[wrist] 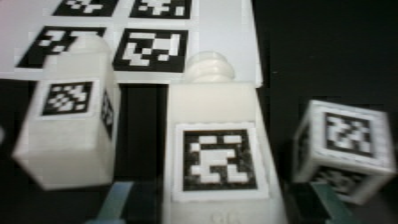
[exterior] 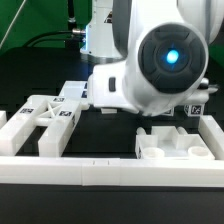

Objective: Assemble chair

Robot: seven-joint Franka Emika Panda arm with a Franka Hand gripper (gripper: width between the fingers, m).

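Chair in loose parts. Outer leg bar (wrist: 68,115) just outside one jaw; centre leg bar (wrist: 217,140) clamped in gripper (wrist: 210,203); small tagged block (wrist: 347,140) outside other jaw. Reads as pick step. Next: lift straight, clear neighbours.

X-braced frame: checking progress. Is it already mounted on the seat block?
No, the X-braced frame lies flat at the exterior view's left, well apart from the seat block.
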